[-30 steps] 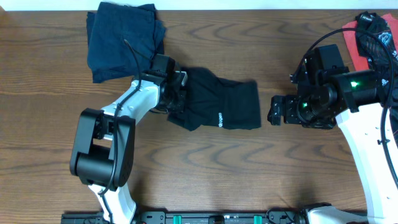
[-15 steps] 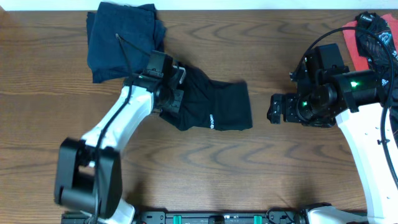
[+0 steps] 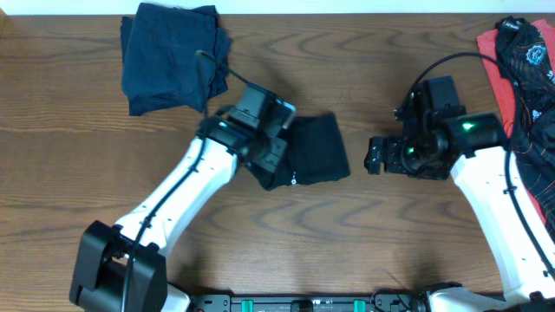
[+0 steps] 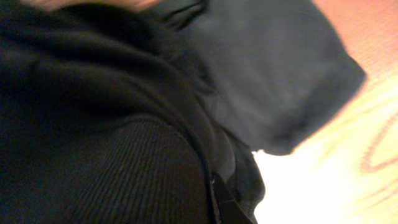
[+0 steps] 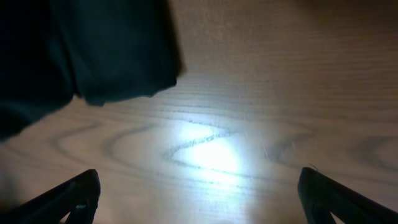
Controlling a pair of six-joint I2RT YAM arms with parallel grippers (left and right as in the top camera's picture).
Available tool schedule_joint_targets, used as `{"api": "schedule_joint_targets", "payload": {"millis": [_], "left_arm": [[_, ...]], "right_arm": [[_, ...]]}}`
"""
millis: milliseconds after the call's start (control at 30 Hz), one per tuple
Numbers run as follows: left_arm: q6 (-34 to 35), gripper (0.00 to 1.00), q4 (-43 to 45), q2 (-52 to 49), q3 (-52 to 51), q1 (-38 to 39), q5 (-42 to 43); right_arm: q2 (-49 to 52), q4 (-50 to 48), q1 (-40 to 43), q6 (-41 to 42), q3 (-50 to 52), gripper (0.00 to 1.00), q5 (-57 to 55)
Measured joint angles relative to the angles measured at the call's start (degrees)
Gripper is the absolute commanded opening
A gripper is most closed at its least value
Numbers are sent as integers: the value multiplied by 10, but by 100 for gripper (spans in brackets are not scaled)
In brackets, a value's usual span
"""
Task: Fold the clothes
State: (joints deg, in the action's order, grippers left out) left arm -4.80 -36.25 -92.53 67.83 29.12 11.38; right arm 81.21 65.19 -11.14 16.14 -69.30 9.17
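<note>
Desk (image 3: 69,156): dark brown wood with bold grain, smooth, slight sheen; lamp glare shows on it in the right wrist view.
Black T-shirt (image 3: 316,152), desk centre: soft matt cloth, with a ribbed knit band (image 4: 124,168).
Dark navy T-shirt (image 3: 165,56), far left corner: matt cloth, creased.
Coral-red garment (image 3: 494,65), right edge: matt cloth.
Left arm (image 3: 186,191): smooth white plastic shell, matt black joints.

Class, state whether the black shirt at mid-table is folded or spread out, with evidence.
Folded: the black shirt lies as a compact bundle, no sleeves spread, one edge pinched in the shut left gripper.
</note>
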Motion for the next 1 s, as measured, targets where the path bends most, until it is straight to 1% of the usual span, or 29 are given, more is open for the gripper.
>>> {"api": "schedule_joint_targets", "payload": {"millis": [133, 233, 400, 567, 600, 667, 700, 733, 767, 800, 833, 1000], "left_arm": [[0, 8, 14, 0, 0, 38, 0], [0, 8, 35, -1, 0, 60, 0], [0, 10, 65, -15, 0, 79, 0], [0, 9, 64, -34, 0, 81, -5], [1, 8, 61, -35, 0, 81, -10], [1, 6, 50, -35, 0, 81, -18], [1, 6, 43, -35, 0, 81, -24], [1, 6, 33, -35, 0, 81, -28], [0, 6, 24, -35, 0, 81, -31], [1, 6, 13, -35, 0, 81, -34], [0, 6, 3, -35, 0, 81, -36], [3, 6, -28, -31, 0, 81, -42]], "right_arm": [[0, -47, 0, 11, 52, 99, 1], [0, -61, 0, 22, 76, 99, 1], [0, -76, 0, 30, 81, 99, 5], [0, -97, 5, 32, 81, 99, 5], [0, -106, 8, 32, 81, 97, 4], [0, -130, 19, 31, 81, 90, 0], [0, -144, 25, 32, 81, 82, -2], [0, -156, 31, 31, 81, 57, -3], [0, -168, 36, 30, 81, 27, -4], [0, -181, 41, 33, 82, 9, -7], [1, -195, 46, 34, 82, 1, -7], [32, -259, 53, 33, 82, 1, -10]]}}
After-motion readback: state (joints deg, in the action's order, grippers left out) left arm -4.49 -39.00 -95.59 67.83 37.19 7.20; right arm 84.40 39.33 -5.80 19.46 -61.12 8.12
